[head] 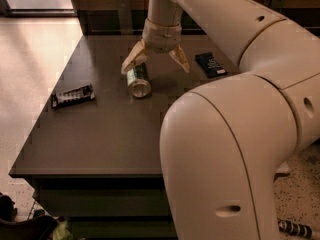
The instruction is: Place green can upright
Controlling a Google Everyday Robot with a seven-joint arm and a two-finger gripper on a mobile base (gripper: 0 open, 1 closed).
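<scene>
Hovering wide open and empty over the small green-and-white metal can (138,80) lying on its side on the dark grey worktop (100,134), the cream two-finger pincer (156,60) looks pre-grasp; next it should drop, straddle the body, close

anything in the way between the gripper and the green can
Nothing visible. The open gripper hangs just above the can, which lies on its side; the wrapper and the packet lie well off to either side.

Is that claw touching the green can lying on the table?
Cannot tell. In the camera view the open claw hangs over the green can, one finger overlapping its far end, but any gap is hidden.
</scene>
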